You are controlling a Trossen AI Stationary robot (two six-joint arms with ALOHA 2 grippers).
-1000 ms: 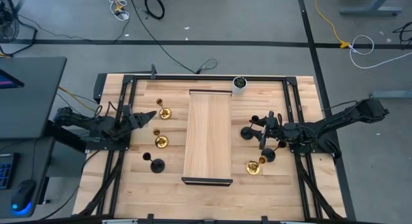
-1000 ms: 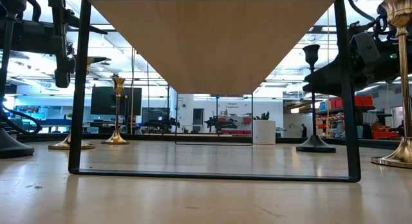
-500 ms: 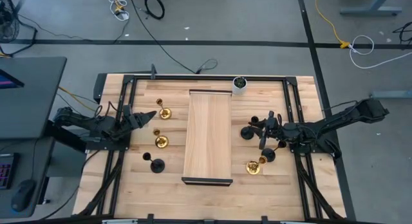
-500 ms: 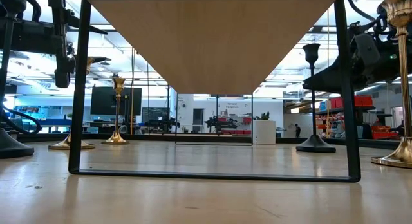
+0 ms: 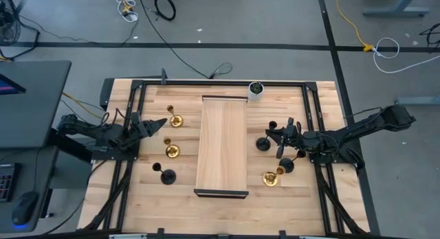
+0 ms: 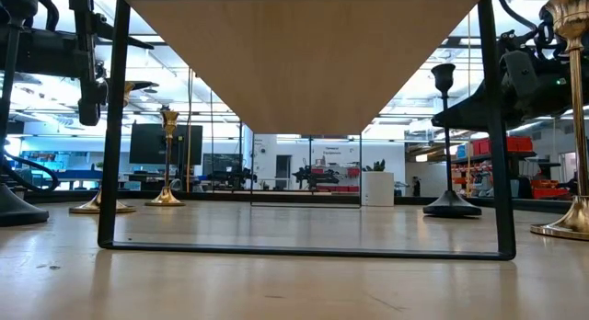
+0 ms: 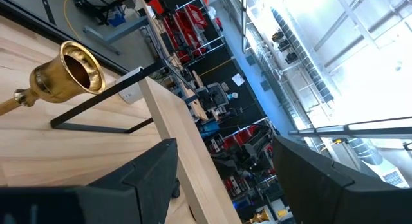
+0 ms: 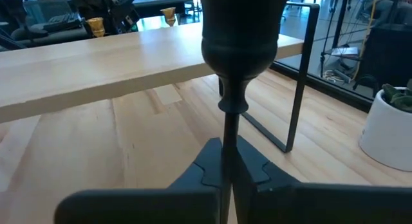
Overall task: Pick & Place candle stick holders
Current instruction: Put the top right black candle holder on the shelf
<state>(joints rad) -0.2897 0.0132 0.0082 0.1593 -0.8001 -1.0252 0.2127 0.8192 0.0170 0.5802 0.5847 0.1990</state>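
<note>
Right gripper (image 5: 281, 139) pinches the thin stem of a black candle holder (image 5: 264, 142), fingers pressed against it from both sides; in the right wrist view the black cup (image 8: 243, 31) stands upright just beyond the fingertips. Compared with a second ago, this holder has shifted slightly toward the raised wooden shelf (image 5: 222, 145), and in the low view it sits no higher than before. Second black holder (image 5: 286, 165) and a brass holder (image 5: 270, 178) stand near the right arm. Left gripper (image 5: 146, 126) waits with fingers spread beside a brass holder (image 5: 175, 119); another brass one (image 5: 170, 151) and a black one (image 5: 167, 176) stand close by. White plant pot (image 5: 255, 90) at the far edge.
</note>
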